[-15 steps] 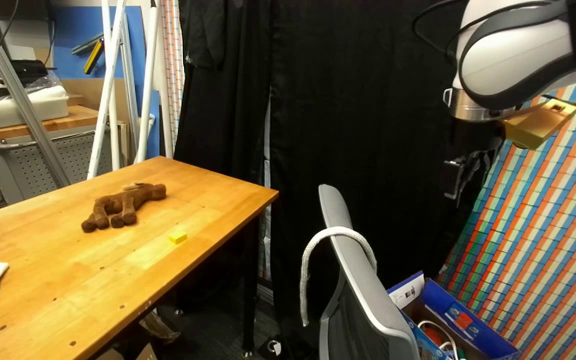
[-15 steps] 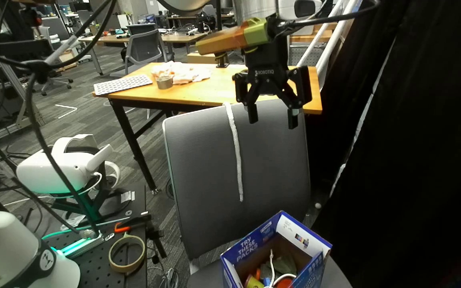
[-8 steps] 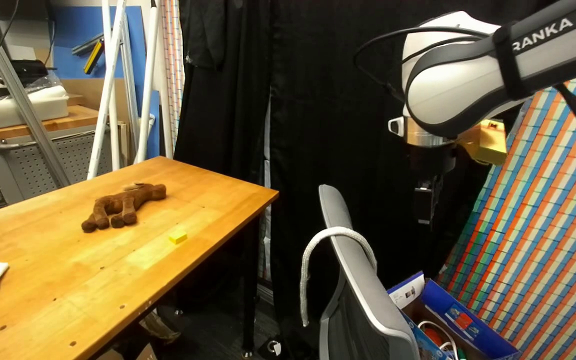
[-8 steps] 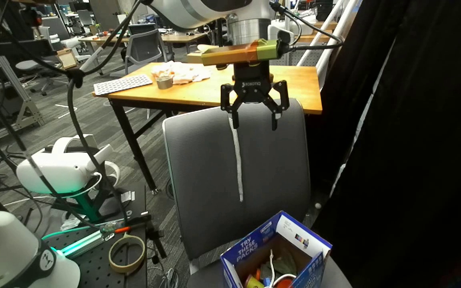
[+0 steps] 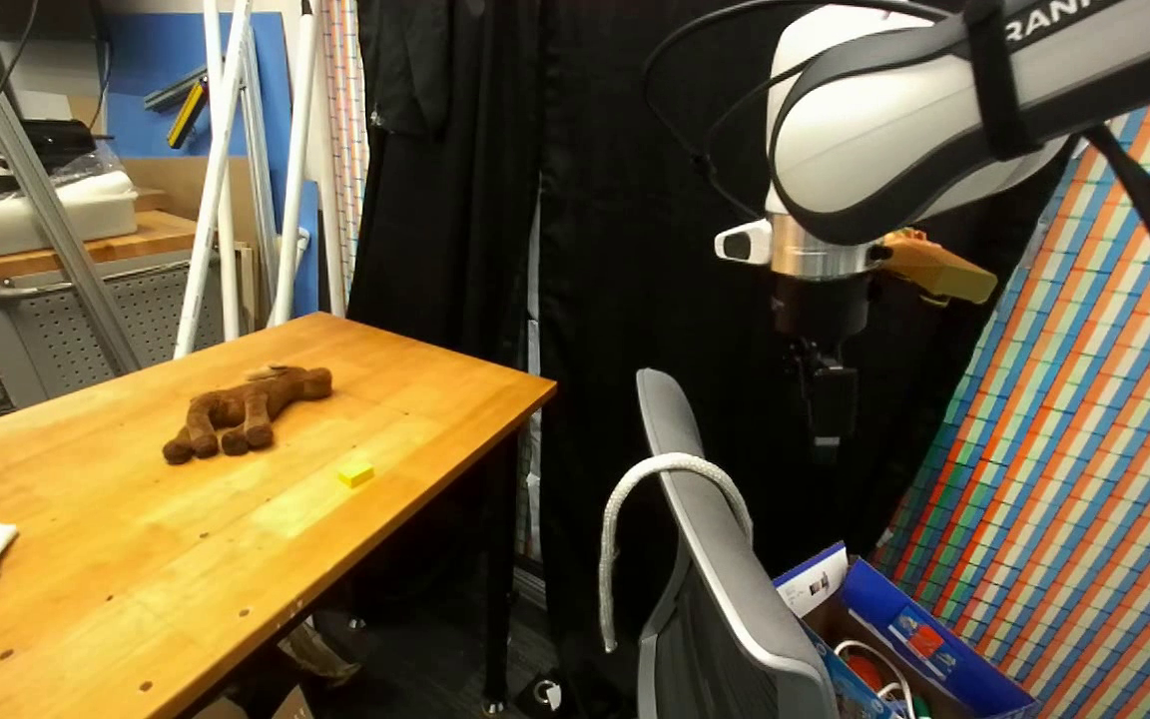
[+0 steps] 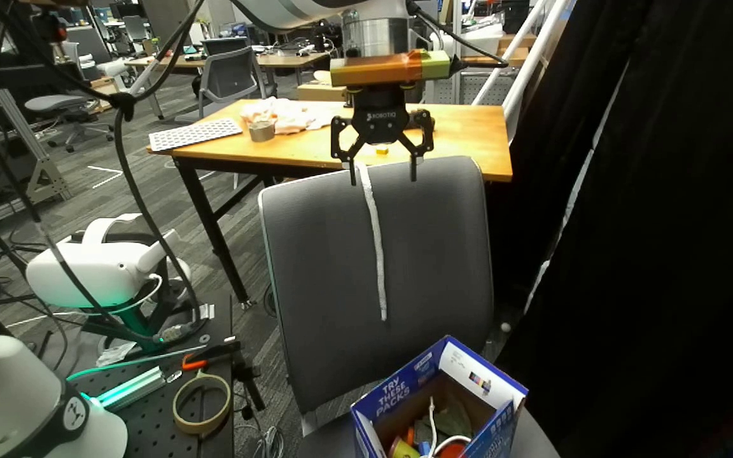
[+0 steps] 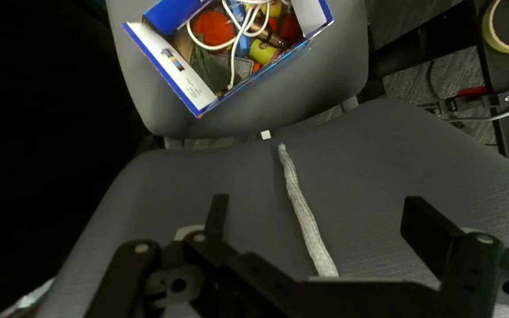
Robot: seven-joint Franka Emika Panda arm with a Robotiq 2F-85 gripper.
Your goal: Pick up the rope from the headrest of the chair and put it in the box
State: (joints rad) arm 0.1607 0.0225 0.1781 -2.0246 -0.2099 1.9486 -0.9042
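Observation:
The white rope (image 5: 677, 461) hangs over the headrest (image 5: 668, 404) of the light grey chair (image 6: 322, 286), with one end down each side. Its near end hangs down the front of the back, also in an exterior view (image 6: 376, 242) and the wrist view (image 7: 305, 216). My gripper (image 6: 383, 180) is open and empty. In an exterior view, the gripper (image 5: 825, 444) is apart from the rope, on the box side of the back. In the wrist view the rope runs between the fingers (image 7: 316, 201), below them. The blue box (image 6: 398, 389) stands open on the chair seat.
The box holds white cord and coloured items. A wooden table (image 5: 236, 519) with a brown plush toy (image 5: 251, 407) and a yellow block (image 5: 355, 473) stands behind the chair. A black curtain (image 5: 675, 200) hangs alongside. A headset (image 6: 86, 273) and tape roll (image 6: 179, 407) are beside the chair.
My gripper has moved toward the chair back and rope, leftward in both exterior views. It has turned and straightened and stays open. The rope, chair and box have not moved.

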